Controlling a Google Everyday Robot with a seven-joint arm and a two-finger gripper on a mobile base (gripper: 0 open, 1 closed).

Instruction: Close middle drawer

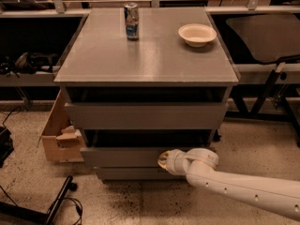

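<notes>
The middle drawer (119,156) shows as a flat grey front panel low on the grey cabinet (145,55). It sits under the wider top drawer front (145,116) and above the narrow bottom front (126,173). It stands out only slightly, with a dark gap above it, and its tray inside is hidden. My gripper (164,160), at the end of the white arm (234,186), is pressed against the right part of the middle drawer's front.
A drink can (131,21) and a white bowl (197,34) stand on the cabinet top. A cardboard box (58,137) leans at the cabinet's left side. A black stand leg and cables (56,203) lie on the floor at left. Dark table frames (272,88) stand at right.
</notes>
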